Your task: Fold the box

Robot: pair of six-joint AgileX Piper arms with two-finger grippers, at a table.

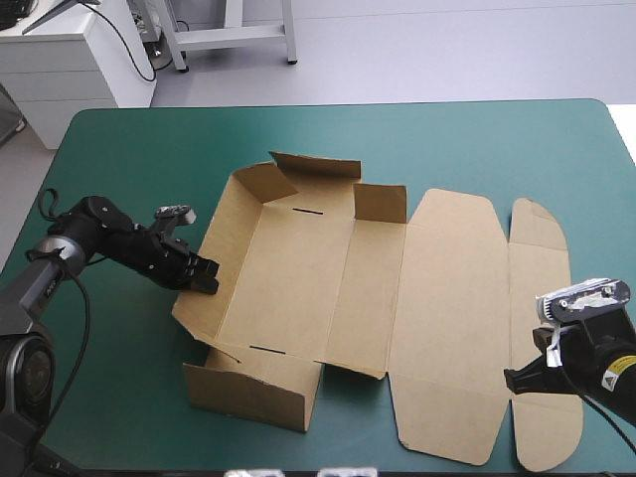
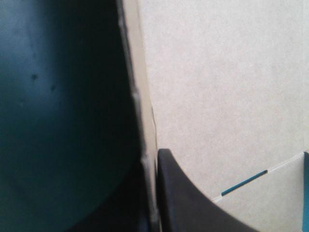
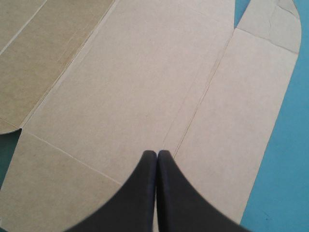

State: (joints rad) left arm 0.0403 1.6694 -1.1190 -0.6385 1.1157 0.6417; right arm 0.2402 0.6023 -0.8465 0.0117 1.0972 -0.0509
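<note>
The brown box (image 1: 298,268) lies in the middle of the table. Its left wall, far corner flaps and near wall are raised, while the lid panel (image 1: 447,318) and tuck flap (image 1: 542,298) lie flat to the right. At the raised left wall, my left gripper (image 1: 207,278) is shut on it. In the left wrist view the board's edge (image 2: 145,121) runs between the black fingers (image 2: 193,208) of that gripper (image 2: 153,193). Over the crease between lid and tuck flap near the front, my right gripper (image 1: 517,381) (image 3: 157,154) is shut, with the flat board (image 3: 145,87) ahead.
The teal-green cover (image 1: 447,139) shows bare along the far side and at the left. The tuck flap reaches close to the table's front edge.
</note>
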